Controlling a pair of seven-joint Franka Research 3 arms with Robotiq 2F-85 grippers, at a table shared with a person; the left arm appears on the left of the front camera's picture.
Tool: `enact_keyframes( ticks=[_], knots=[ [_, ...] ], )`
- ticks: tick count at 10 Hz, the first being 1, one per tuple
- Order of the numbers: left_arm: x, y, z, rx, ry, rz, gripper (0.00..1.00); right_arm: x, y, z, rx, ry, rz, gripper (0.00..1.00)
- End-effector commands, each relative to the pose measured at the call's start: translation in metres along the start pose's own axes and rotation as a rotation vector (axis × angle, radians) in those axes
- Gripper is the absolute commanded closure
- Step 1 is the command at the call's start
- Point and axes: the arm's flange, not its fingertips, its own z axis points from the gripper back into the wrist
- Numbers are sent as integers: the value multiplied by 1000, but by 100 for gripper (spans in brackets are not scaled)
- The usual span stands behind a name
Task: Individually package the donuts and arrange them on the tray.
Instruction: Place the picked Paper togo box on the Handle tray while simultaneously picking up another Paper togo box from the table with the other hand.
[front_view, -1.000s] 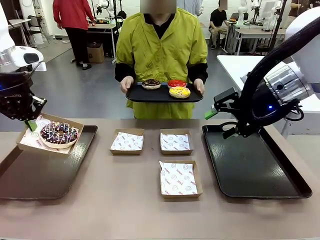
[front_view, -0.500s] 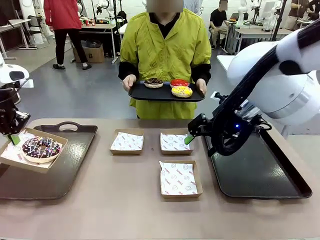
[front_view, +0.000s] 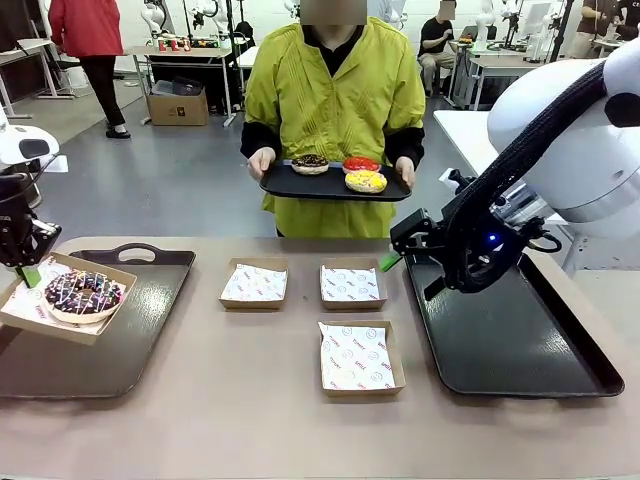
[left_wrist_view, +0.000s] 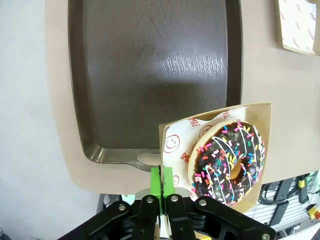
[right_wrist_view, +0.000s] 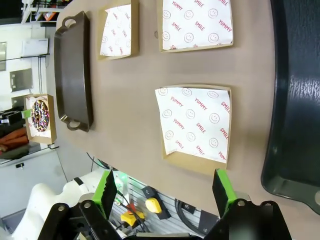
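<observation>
The left gripper (left_wrist_view: 161, 180) was pinched on the rim of the open box (left_wrist_view: 216, 109) carrying the sprinkled donut (left_wrist_view: 215, 160), which hung at the handled end of the left tray (left_wrist_view: 155, 65). The tray's bare floor stretched away ahead of it, so this arm was nearer. The right gripper (right_wrist_view: 165, 191) gaped wide above the right tray's left edge. Three more donuts (front_view: 360, 165) sat on the person's tray (front_view: 290, 186). Whether the held box touched the left tray could not be told

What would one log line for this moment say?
left pincer: shut on donut box, at left tray's end | right pincer: open, empty | empty boxes: three
</observation>
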Motion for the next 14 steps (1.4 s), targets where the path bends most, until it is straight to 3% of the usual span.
enact_keyframes(
  ticks=[1, 3, 5, 9, 14],
  knots=[
    [-2, -2, 3, 0, -1, 11, 99, 1, -1, 1, 0, -4, -4, 0],
    [7, -2, -5, 45, -7, -16, 99, -25, 23, -24, -371, 69, 88, 0],
    [11, 6, -29, 87, -18, -37, 99, -38, 39, -49, -532, 118, 134, 0],
    [12, 9, -66, 40, -48, -83, 99, -38, 30, -108, -603, 137, 152, 0],
    [10, 9, -84, 26, -60, -93, 99, -24, 1, -147, -623, -17, 197, 0]
  ],
)
